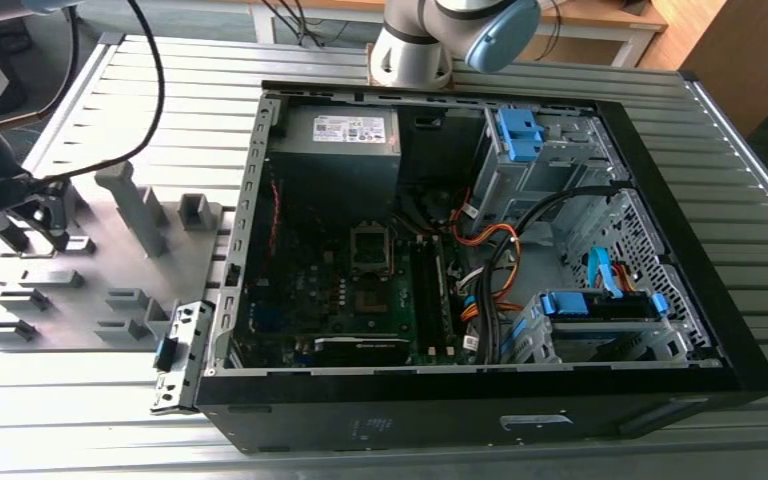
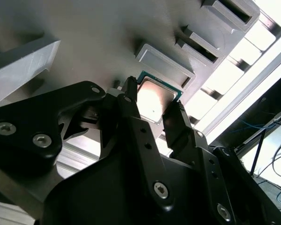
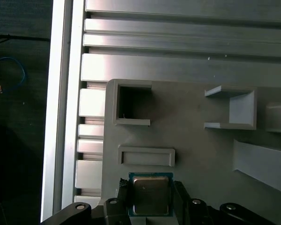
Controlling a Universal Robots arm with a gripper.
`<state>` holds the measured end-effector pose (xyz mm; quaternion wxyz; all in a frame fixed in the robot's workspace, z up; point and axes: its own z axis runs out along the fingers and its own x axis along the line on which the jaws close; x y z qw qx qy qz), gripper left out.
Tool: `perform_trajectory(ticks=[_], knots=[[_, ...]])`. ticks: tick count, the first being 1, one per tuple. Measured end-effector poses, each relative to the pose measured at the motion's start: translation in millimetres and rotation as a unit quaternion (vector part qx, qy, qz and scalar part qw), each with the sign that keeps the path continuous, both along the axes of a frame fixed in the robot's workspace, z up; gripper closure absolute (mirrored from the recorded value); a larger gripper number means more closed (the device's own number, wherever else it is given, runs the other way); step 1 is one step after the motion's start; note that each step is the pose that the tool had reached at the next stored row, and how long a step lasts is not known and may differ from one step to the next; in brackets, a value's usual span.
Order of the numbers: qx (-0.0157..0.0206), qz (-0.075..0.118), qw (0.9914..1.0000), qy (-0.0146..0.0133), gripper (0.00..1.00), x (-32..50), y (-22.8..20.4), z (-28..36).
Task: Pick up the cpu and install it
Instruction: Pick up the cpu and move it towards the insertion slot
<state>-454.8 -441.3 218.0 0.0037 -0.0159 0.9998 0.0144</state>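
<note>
Grey-silver square cpu chip (image 3: 151, 194) sits inside the black tool (image 3: 151, 196), fingers seemingly clamped on its edges, grey plastic tray (image 3: 201, 154) just beneath; pickup underway, installation not yet begun.

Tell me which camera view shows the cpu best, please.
The first wrist view: the cpu faces the camera squarely, clamped in the hand. The second wrist view shows it slanted, glare-washed, partly behind the hand. In the exterior view it is too small to tell.

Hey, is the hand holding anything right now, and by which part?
The hand holds the cpu, pinched by two opposite edges, at the grey tray.
</note>
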Motion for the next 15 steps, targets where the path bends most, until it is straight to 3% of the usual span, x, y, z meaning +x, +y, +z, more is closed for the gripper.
perform_trajectory(ticks=[15], knots=[[-0.0001, 0.000, 1.00000, 0.0001, 0.53, -0.1, 0.0, 1.1]])
